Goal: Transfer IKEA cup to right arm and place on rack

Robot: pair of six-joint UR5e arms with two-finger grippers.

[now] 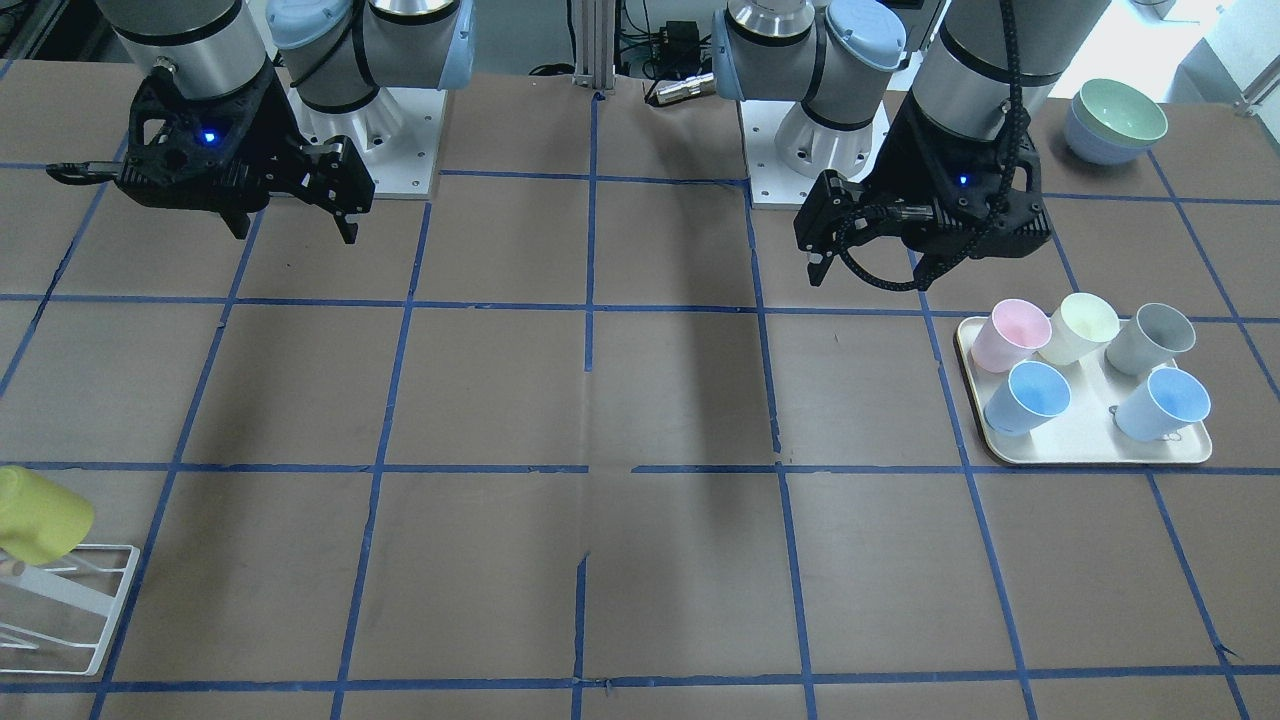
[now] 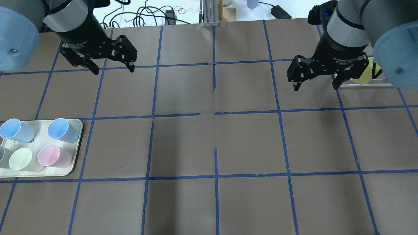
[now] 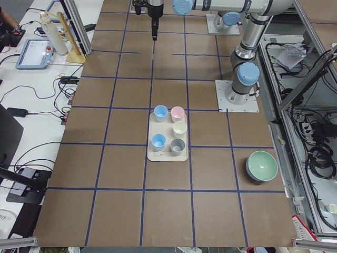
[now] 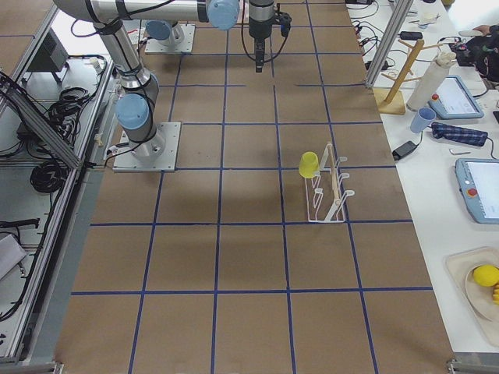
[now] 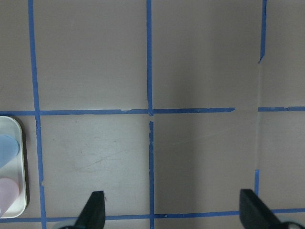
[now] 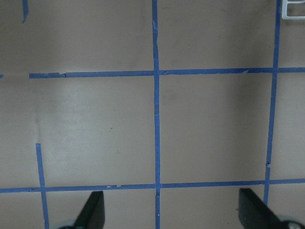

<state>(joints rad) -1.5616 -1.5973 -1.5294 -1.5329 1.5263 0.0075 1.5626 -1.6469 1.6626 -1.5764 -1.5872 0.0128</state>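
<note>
The bright yellow IKEA cup (image 4: 309, 164) hangs tilted on a rod of the white wire rack (image 4: 331, 192). It also shows at the left edge of the front view (image 1: 40, 515) on the rack (image 1: 85, 600). In the overhead view the cup (image 2: 366, 74) is partly hidden behind my right gripper (image 2: 315, 87), which is open, empty and apart from the cup. The right wrist view shows the open gripper (image 6: 172, 210) over bare table and a rack corner (image 6: 293, 10). My left gripper (image 2: 114, 70) is open and empty, far from the cup; it shows open in its wrist view (image 5: 174, 212).
A beige tray (image 2: 75, 143) with several pastel cups stands on my left side (image 1: 1085, 452); its edge shows in the left wrist view (image 5: 16, 167). Stacked bowls (image 1: 1115, 120) sit near the left arm's base. Blue tape lines grid the brown table.
</note>
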